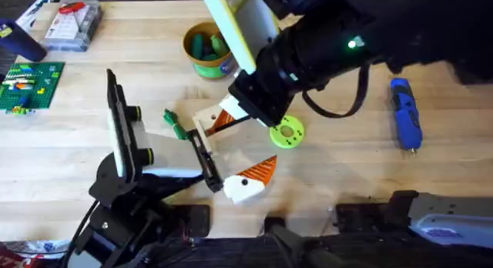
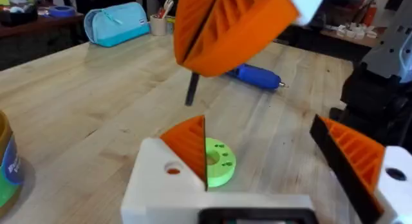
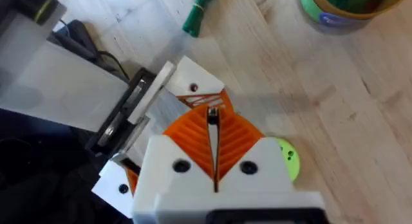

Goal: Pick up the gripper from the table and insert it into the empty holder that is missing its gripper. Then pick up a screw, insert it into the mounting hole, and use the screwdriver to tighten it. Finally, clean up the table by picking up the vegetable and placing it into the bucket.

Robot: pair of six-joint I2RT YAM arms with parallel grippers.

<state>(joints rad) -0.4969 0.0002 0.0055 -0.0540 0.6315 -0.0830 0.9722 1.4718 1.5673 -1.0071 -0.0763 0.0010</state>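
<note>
Overhead, the gripper (image 1: 248, 181) is seen in the holder at centre, apparently already inserted; the vegetable (image 1: 176, 125) lies outside the bucket (image 1: 206, 48), the screwdriver (image 1: 405, 114) at right. In the left wrist view, the left gripper (image 2: 199, 156) is open. In the right wrist view, the right gripper (image 3: 213, 143) is shown pressed shut on the screw.

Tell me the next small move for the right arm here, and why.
Probably, with the right gripper shut on the screw, ease it a little further towards the mounting hole of the white-and-orange gripper on the black holder rail. The piece sits at the rail's free end, opposite the mounted finger, and already looks seated, but the screw is not yet in its hole, so releasing now seems premature.
</note>
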